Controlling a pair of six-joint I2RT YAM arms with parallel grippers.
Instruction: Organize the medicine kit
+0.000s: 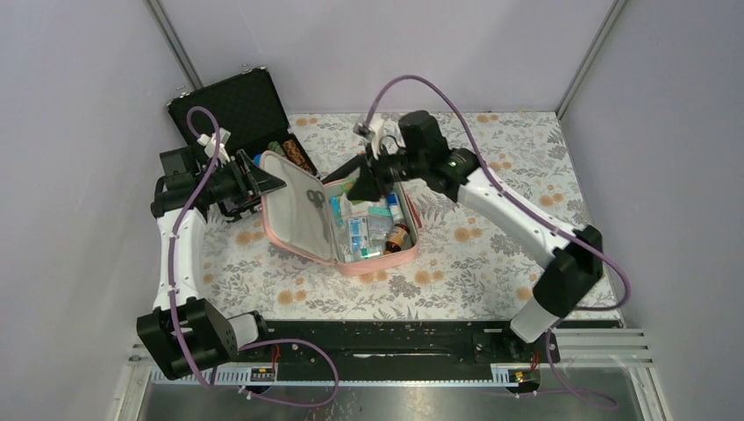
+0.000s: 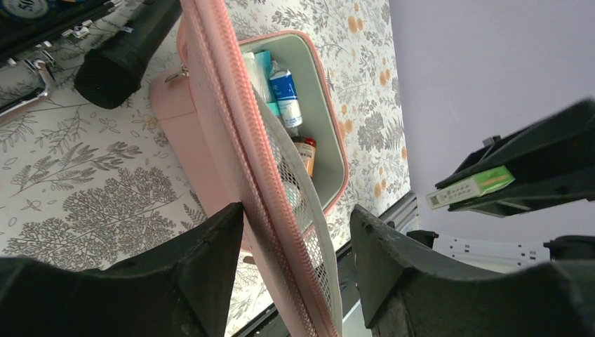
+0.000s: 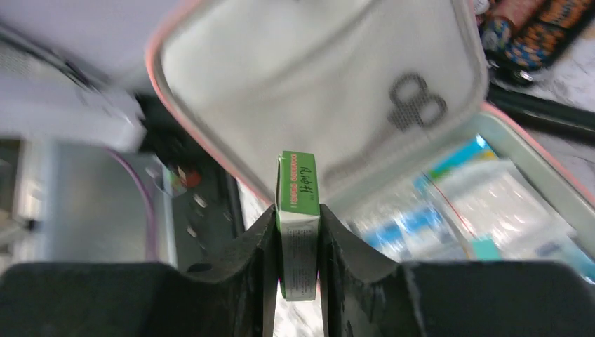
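— Kit position?
— I see the medicine kit (image 1: 379,266) lying open on the floral table (image 1: 491,263); soft pink shell, grey lining, rounded corners; its raised lid (image 2: 224,119) stands between the left gripper (image 2: 295,217) fingers, which are spread.
— Right side?
— I read the right gripper (image 3: 298,242) clamped on a slim green carton (image 3: 297,189) near the lid.

Even, diffuse light fills the top view, leaving only soft shadows on the floral table (image 1: 474,272). The right wrist view is blurred: the medicine kit (image 3: 316,91) smears, the green box (image 3: 298,203) is sharper. The left wrist view is crisp.
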